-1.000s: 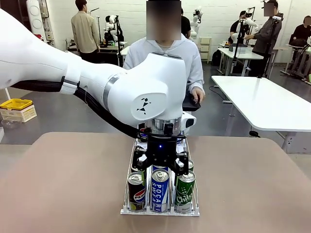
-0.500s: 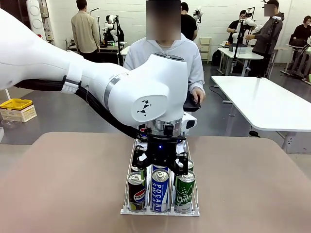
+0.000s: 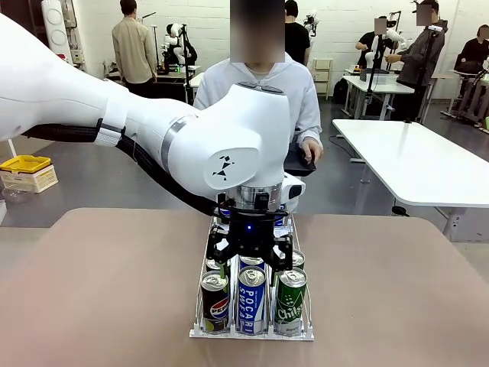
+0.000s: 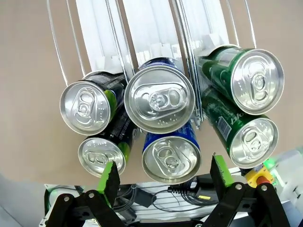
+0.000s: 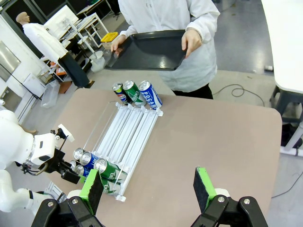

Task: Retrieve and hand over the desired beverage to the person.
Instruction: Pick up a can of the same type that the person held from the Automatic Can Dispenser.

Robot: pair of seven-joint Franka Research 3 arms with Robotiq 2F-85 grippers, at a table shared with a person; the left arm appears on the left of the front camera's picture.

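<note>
Alignment is deciding this grasp: you are hovering the left gripper (image 4: 164,174), jaws spread and holding nothing, with the blue Pocari can (image 4: 171,158) just below, between them. Descending straight, you should be clearing the green can (image 4: 251,141) and dark can (image 4: 101,155) flanking it.

Six cans (image 4: 159,98) in one wire rack (image 5: 128,130), three more just behind its far end, and one black tray (image 5: 147,49).
</note>
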